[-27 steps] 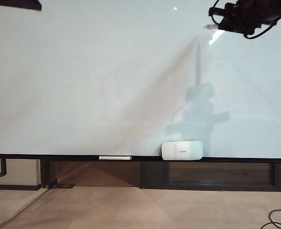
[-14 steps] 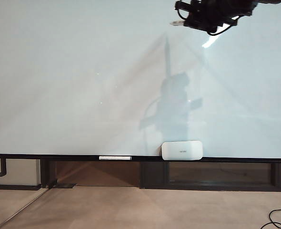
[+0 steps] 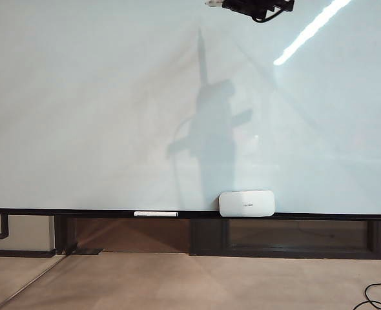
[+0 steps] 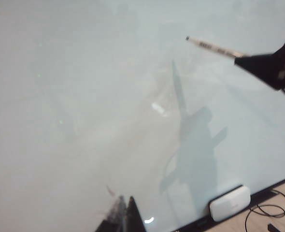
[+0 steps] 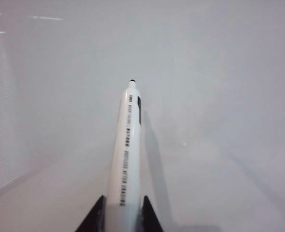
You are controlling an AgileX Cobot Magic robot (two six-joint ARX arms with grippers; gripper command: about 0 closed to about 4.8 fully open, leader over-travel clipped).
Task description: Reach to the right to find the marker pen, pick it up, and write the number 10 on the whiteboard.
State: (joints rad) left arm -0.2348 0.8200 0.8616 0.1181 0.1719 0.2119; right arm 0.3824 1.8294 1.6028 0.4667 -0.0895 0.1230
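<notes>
Since a second earlier, the right gripper (image 3: pixel 254 6) had swung leftward along the top of the whiteboard (image 3: pixel 113 116), clamped on one marker pen (image 5: pixel 127 159) whose tip hung short of the unmarked surface. One eraser (image 3: pixel 247 203) sat on the rail. Only the left gripper (image 4: pixel 123 217) fingertips showed; its opening was unclear.

I see the right gripper (image 4: pixel 239 59) clamped on the marker pen (image 4: pixel 214 46), tip off the whiteboard (image 4: pixel 84 96); the eraser (image 4: pixel 229 203) sits on its bottom rail.
</notes>
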